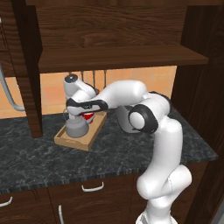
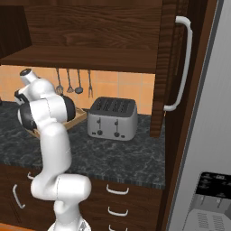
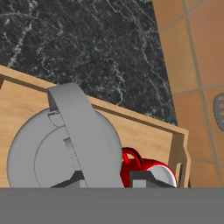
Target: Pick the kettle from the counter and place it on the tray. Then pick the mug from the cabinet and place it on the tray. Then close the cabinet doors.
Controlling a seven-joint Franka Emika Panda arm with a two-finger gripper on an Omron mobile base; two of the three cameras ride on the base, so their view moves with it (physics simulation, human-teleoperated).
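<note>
1. Over the tray (image 1: 70, 141) we find the gripper (image 1: 87, 116) lowered, jaws spread wide, the red mug (image 1: 89, 117) resting in the tray.
2. We note the kettle (image 1: 76, 127) already sits in the tray, just beside the mug.
3. We judge room tight: the tray's far wall (image 3: 131, 116) is close, and the cabinet doors (image 2: 173, 67) stand open.

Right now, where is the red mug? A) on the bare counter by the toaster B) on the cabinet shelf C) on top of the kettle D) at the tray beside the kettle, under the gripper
D: the mug shows red beside the kettle, within the tray, with the gripper directly over it; the hand view shows it next to the kettle within the tray walls.
</note>
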